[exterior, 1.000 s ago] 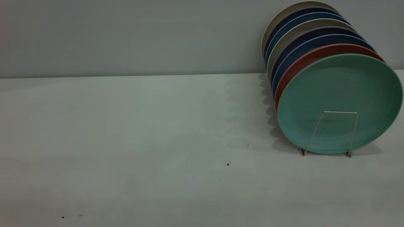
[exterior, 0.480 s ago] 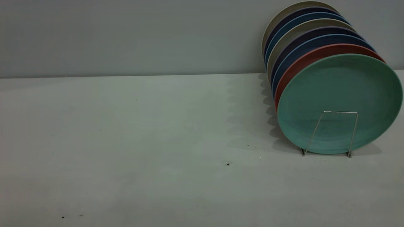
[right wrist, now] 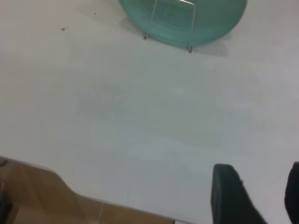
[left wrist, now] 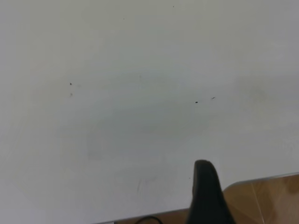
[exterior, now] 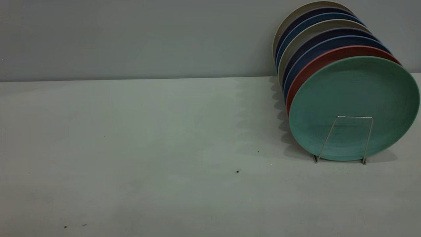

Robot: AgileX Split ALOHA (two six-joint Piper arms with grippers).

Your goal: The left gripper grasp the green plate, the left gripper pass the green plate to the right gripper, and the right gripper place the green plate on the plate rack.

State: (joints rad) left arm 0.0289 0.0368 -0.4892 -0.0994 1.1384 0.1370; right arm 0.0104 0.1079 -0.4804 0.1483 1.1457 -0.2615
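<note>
While the green plate (exterior: 353, 105) stands upright at the front of the plate rack (exterior: 343, 138) at the frame's right, the right hand (right wrist: 254, 196) hangs spread over the counter (exterior: 148, 148), the left hand's state unreadable.

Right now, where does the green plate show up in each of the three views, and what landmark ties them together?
Exterior view: the green plate stands upright at the right, frontmost of the row in the plate rack.
Left wrist view: not in it; only bare table.
Right wrist view: its lower part at the picture's top edge, behind the rack's front wire loop.
Shared landmark: that front wire loop, seen in the exterior and right wrist views.
</note>
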